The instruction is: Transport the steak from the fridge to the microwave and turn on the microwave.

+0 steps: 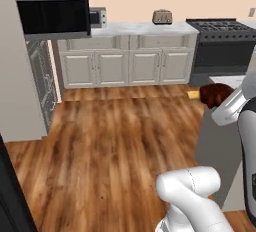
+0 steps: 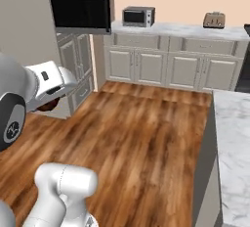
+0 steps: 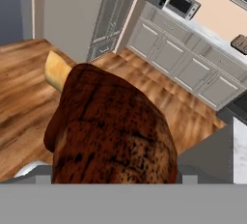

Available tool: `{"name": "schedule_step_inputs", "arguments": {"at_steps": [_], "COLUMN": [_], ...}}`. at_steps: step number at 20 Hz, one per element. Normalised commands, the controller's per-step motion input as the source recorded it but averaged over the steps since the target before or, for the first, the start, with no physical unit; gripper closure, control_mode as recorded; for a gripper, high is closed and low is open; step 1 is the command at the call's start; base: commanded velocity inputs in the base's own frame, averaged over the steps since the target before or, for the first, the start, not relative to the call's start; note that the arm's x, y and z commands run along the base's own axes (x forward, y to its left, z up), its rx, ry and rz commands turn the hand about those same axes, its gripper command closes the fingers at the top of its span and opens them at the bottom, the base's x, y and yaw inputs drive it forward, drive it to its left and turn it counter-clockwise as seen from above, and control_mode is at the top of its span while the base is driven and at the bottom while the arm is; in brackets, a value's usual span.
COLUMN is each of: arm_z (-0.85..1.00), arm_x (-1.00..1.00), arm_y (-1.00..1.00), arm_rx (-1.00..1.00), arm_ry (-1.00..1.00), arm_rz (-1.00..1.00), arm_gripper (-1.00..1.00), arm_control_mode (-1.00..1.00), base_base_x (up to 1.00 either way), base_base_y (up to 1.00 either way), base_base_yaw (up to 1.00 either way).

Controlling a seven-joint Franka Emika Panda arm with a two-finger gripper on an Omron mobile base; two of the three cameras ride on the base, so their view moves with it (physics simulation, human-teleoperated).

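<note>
One steak [image 3: 111, 131] in hand [image 3: 113, 179]

Wooden plank floor [image 1: 115, 141], bare across the middle of the kitchen. Marble countertop [image 2: 185, 29] along the far wall, carrying a small silver toaster oven and a toaster [image 2: 214, 20], well apart. Second marble counter [image 2: 237, 138] near the robot's right, nothing visible on its surface.

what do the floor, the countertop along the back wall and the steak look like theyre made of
Floor: wood planks with a slight sheen, shown by brown grain streaks and plank seams.
Countertop: pale stone, probably marble, judging by faint grey veining.
Steak: seared meat, a mottled reddish-brown, speckled surface.
</note>
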Motion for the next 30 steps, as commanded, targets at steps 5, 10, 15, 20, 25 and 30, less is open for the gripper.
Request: {"name": "schedule_step_inputs", "arguments": {"at_steps": [5,10,15,20,25,30], "arm_z": [0.0,0.0,0.0,0.0,0.0,0.0], "arm_x": [0.0,0.0,0.0,0.0,0.0,0.0], "arm_y": [0.0,0.0,0.0,0.0,0.0,0.0], "arm_rx": [0.0,0.0,0.0,0.0,0.0,0.0], "arm_ry": [0.0,0.0,0.0,0.0,0.0,0.0], "arm_rz": [0.0,0.0,0.0,0.0,0.0,0.0], "arm_gripper": [1.0,1.0,1.0,1.0,1.0,1.0], "arm_control_mode": [1.0,1.0,1.0,1.0,1.0,1.0], "base_base_x": [1.0,1.0,1.0,1.0,1.0,1.0], "base_base_y": [0.0,0.0,0.0,0.0,0.0,0.0], "base_base_yaw": [-0.09,-0.05,-0.05,-0.05,-0.06,-0.06]}}
